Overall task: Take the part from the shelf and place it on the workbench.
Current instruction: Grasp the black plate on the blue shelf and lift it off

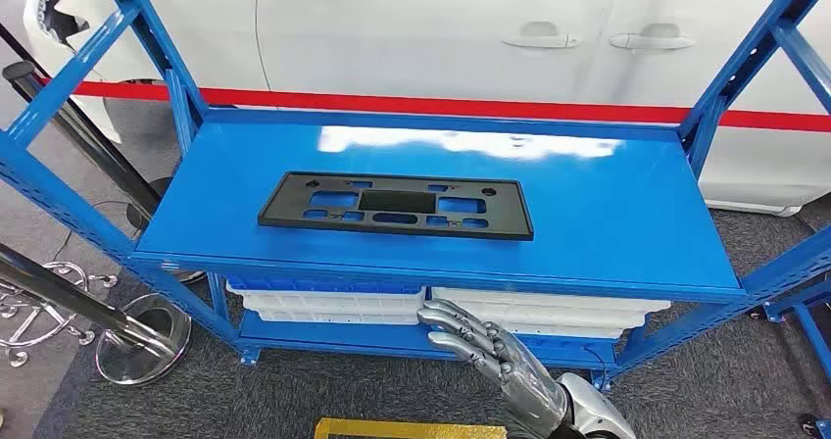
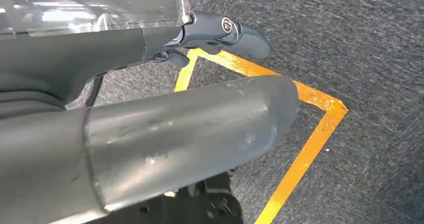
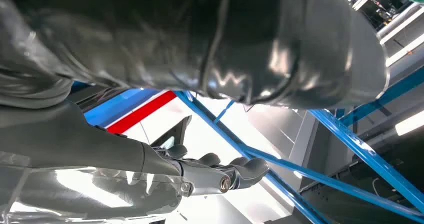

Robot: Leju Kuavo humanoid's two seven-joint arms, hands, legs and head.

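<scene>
A flat black part [image 1: 396, 206] lies mid-shelf on the blue shelf [image 1: 608, 204], with bare surface open around it toward 3, 9 and 12 o'clock and open air above. Slanted blue frame posts [image 1: 730, 76] hem in the shelf's ends at 2 and 10 o'clock, and a white car [image 1: 441, 27] closes off the space beyond at 12. The right hand [image 1: 485, 346], fingers spread and holding nothing, sits below the shelf's front edge at 6 o'clock, facing white trays [image 1: 333, 302] on the lower level.
</scene>
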